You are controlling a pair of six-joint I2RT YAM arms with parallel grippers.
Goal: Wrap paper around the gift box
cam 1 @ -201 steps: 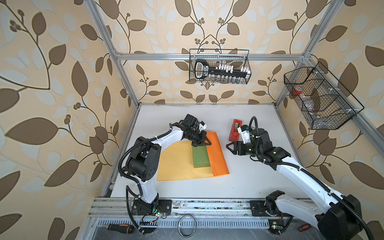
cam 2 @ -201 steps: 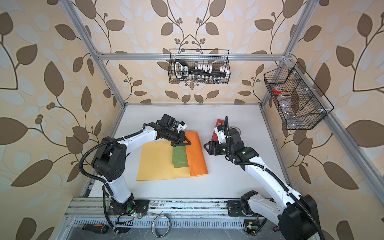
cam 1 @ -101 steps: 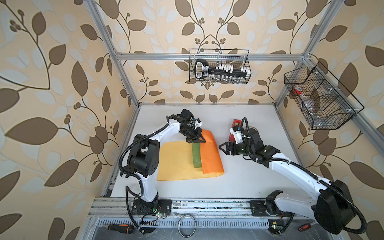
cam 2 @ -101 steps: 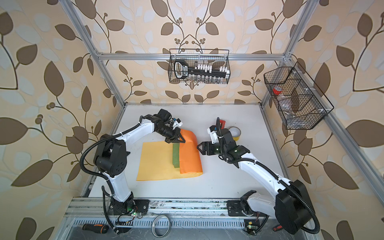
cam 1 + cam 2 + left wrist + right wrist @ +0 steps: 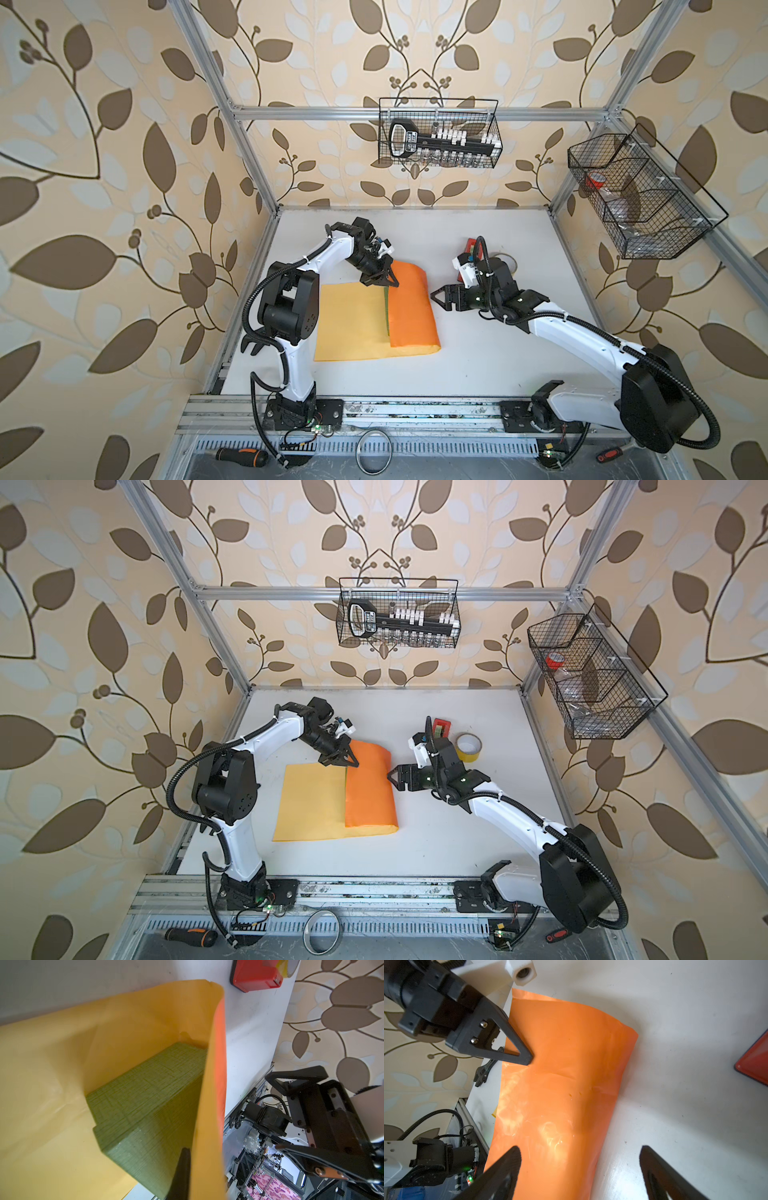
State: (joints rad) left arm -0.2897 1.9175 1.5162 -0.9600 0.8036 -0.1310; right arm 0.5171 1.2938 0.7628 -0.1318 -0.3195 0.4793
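- Left wrist view: box (image 5: 145, 1101) lies on the paper (image 5: 52, 1064), which curls up and over it, orange side out.
- In both top views only a thin green strip of the box shows, mid-desk (image 5: 478, 365).
- Left tool (image 5: 392, 284) is pressed together, pinching the paper's lifted far edge.
- Right tool (image 5: 436, 298) is spread wide, just beside the orange fold; probably not touching, hard to tell.
- Dispenser (image 5: 441, 727) and tape roll (image 5: 468, 746) sit behind it.

left claw (image 5: 353, 764) pinching orange paper (image 5: 370, 796) flap; right claw (image 5: 392, 777) spread, just beside
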